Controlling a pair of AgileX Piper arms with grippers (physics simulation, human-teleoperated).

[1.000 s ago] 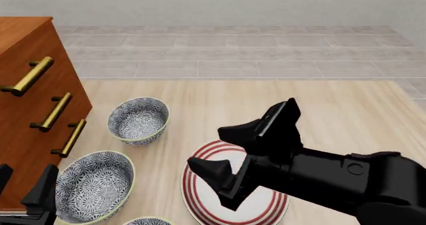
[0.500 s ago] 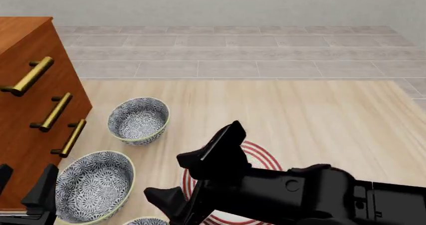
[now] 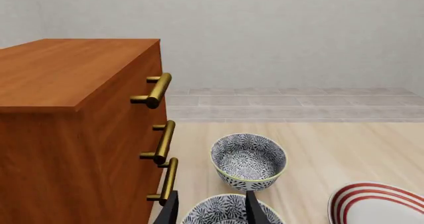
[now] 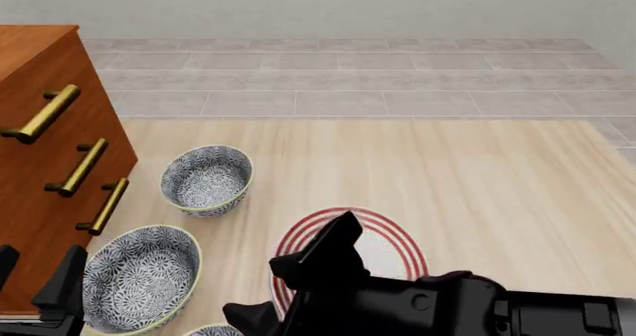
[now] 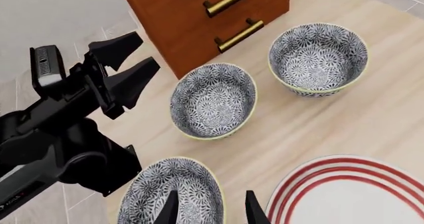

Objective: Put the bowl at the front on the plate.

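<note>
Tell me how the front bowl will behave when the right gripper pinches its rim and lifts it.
The bowl looks rigid and glazed, so it probably won't flex but may slip between the right gripper's narrow fingers. It is deep and would be held by one side of its rim, so it will likely tilt. Its rounded wall suggests it could rock when set on the plate.

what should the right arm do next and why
Probably lower the right gripper straight down so its open fingers straddle the near rim of the bowl. The rim already sits between the fingertips in the right wrist view, the bowl rests on the table beside the plate, and nothing is gripped yet.
</note>
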